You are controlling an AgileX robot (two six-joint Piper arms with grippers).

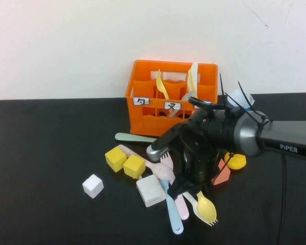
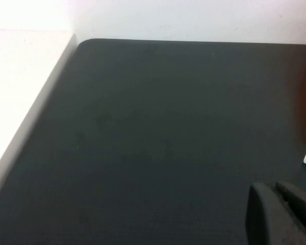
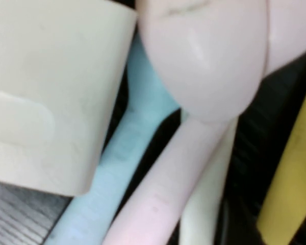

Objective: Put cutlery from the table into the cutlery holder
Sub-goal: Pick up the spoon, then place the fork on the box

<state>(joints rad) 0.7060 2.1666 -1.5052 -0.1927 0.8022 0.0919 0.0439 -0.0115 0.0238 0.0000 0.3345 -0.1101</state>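
The orange cutlery holder [image 1: 171,97] stands at the back of the black table [image 1: 46,148], with a yellow piece [image 1: 161,84] and a cream piece [image 1: 193,76] upright in it. Loose cutlery lies in front: a mint piece [image 1: 135,137], a pink spoon [image 1: 155,167], a light blue piece [image 1: 174,217], a cream fork [image 1: 193,202] and a yellow spoon [image 1: 206,208]. My right gripper [image 1: 187,188] is down on this pile. Its wrist view shows the pink spoon bowl [image 3: 209,56], light blue [image 3: 117,163], pink [image 3: 163,199], cream [image 3: 204,204] and yellow [image 3: 290,168] handles very close. My left gripper [image 2: 283,217] is shut, over bare table [image 2: 158,127].
Two yellow cubes [image 1: 116,158] [image 1: 134,166], a small white cube [image 1: 93,186] and a larger white block [image 1: 151,190] lie left of the pile. An orange piece [image 1: 222,175] and a yellow piece [image 1: 236,161] lie to its right. A blue cup [image 1: 239,97] stands beside the holder.
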